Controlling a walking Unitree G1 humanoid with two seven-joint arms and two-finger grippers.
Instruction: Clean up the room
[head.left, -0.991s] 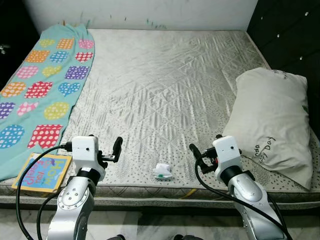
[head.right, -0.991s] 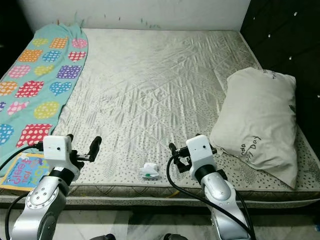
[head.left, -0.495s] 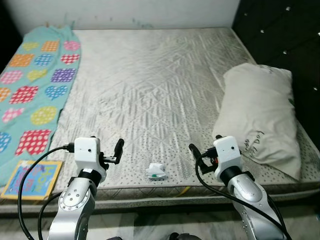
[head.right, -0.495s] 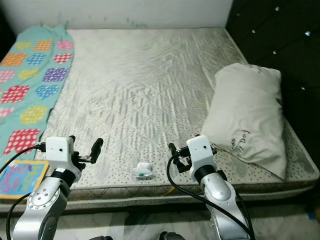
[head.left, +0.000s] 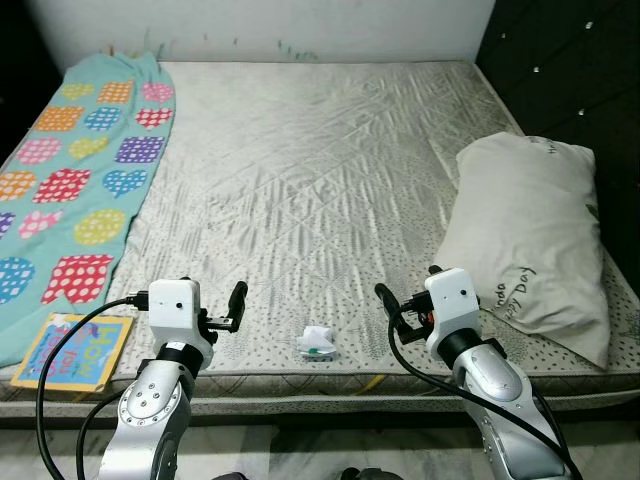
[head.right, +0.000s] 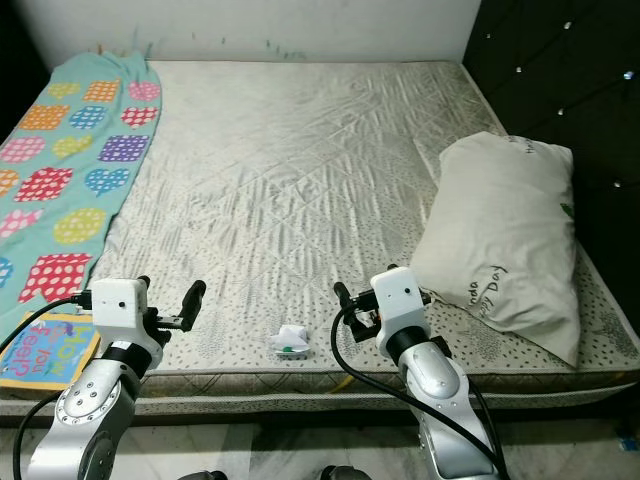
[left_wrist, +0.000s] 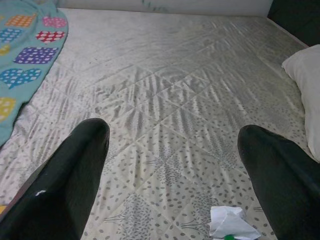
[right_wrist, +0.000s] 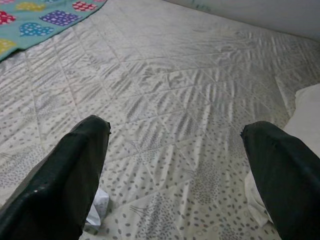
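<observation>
A small crumpled white scrap with a green bit (head.left: 318, 341) lies on the grey quilted mattress (head.left: 330, 170) near its front edge, between my two arms. My left gripper (left_wrist: 175, 135) hovers open over the mattress, left of the scrap (left_wrist: 230, 225). Right of that scrap (right_wrist: 97, 212), my right gripper (right_wrist: 175, 130) also hovers open. Nothing sits between either pair of fingers. A colourful children's book (head.left: 72, 350) lies at the front left corner of the bed.
A teal blanket with coloured patches (head.left: 80, 170) covers the left strip of the bed. A large white pillow (head.left: 530, 240) lies on the right side. A dark tufted headboard (head.left: 570, 70) stands to the right, and a white wall runs behind.
The head camera has swung, so the whole scene has shifted. Both grippers stay open in the same pose, and the scrap, book and pillow have not moved on the bed.
</observation>
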